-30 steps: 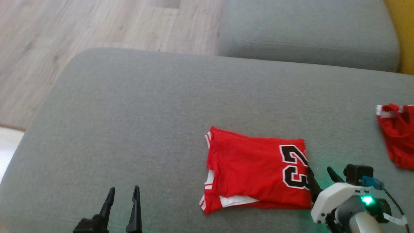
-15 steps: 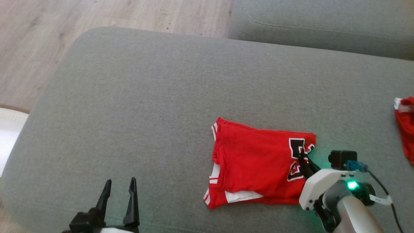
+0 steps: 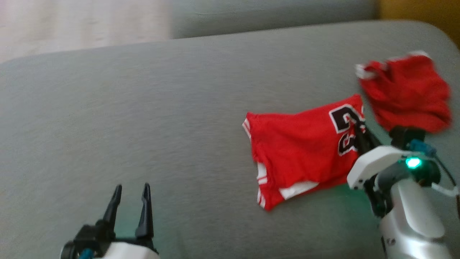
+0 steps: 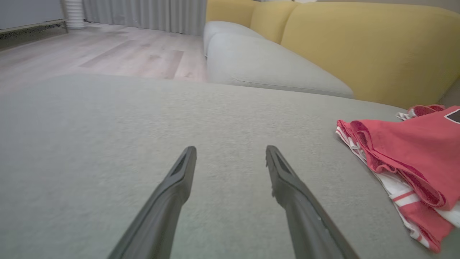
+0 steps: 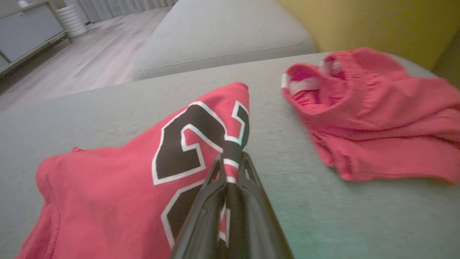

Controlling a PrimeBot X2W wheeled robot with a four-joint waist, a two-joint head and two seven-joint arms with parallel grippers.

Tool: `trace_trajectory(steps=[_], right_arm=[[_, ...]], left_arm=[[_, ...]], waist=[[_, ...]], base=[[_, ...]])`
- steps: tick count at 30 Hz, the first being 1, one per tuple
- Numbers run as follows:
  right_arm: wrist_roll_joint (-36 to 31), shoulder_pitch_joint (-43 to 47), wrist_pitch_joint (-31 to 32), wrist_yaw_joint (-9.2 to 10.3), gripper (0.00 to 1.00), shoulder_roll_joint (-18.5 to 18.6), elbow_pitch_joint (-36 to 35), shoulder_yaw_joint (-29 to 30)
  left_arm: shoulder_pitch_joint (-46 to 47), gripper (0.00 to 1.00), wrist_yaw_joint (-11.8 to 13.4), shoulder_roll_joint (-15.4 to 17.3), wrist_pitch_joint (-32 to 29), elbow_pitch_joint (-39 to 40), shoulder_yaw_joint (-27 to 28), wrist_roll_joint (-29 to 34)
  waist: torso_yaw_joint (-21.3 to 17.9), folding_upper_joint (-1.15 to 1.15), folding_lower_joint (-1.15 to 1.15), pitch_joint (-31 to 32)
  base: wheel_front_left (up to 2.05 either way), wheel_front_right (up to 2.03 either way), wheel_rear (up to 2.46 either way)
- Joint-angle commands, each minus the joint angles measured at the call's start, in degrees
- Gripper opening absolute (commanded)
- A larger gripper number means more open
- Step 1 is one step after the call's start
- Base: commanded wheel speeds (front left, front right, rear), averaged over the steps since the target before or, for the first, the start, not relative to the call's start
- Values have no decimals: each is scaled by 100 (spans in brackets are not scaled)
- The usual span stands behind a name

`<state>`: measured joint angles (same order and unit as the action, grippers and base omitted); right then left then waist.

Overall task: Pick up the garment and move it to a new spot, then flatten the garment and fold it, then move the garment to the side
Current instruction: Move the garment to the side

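Right wrist view: the right gripper [image 5: 231, 158] is pinched almost closed on the jersey [image 5: 107, 187], at the edge by the black numeral. The folded jersey lies on the grey cushion [image 3: 143, 108], on the robot's right side. Its pinched edge appears lifted a little; the rest lies on the cushion. A second garment [image 5: 377, 115], also red, lies just beside that edge, with bare cushion showing between the two.

The left gripper [image 4: 230, 149] hovers over bare cushion with its fingers wide, holding nothing, well apart from the jersey.

Step in hand, as judged: move the folded jersey to the side.

1. Check that the pinch takes every folded layer. A grip on the top layer alone is likely to open the fold.
2. Keep the lift low and travel slowly, so that the layers trail flat.
3. Steer clear of the second garment, since the fabrics may catch.
4. Release only once the jersey lies fully on the cushion.
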<state>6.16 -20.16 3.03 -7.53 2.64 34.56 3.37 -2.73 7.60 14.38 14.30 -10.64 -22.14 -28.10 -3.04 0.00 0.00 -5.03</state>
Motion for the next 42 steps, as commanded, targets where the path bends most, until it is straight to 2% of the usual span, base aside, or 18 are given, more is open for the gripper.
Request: trace_trajectory(steps=[1,7,10,14,21,30,35,42], right_arm=[[-41,-310,-8,4,0,27,-286,-81],[-7,-519,48,4,0,25,-584,-94],[95,-608,47,4,0,25,-612,-228],[146,-720,26,4,0,24,-602,-398],[246,-1276,49,4,0,24,-485,-684],[180,-2348,265,4,0,83,174,-411],[21,-2976,183,4,0,487,716,163],[-372,-3252,-21,4,0,1059,1241,874]], left_arm=[[382,100,3,65,68,193,240,64],[731,100,-45,165,-6,224,185,181],[875,100,-65,186,-75,232,126,231],[939,100,-77,187,-100,205,93,238],[826,100,-58,180,-109,95,83,165],[780,100,-55,145,-59,88,75,128],[819,100,-53,152,-55,97,45,140],[860,100,-47,192,-75,117,6,164]], waist=[[-898,0,0,-330],[-1739,0,0,-628],[-1938,0,0,-706],[-1978,0,0,-715],[-1756,0,0,-606],[-1207,0,0,-601],[-919,0,0,-733],[-719,0,0,-906]], base=[[0,0,0],[0,0,0],[0,0,0],[0,0,0],[0,0,0],[0,0,0],[0,0,0],[0,0,0]])
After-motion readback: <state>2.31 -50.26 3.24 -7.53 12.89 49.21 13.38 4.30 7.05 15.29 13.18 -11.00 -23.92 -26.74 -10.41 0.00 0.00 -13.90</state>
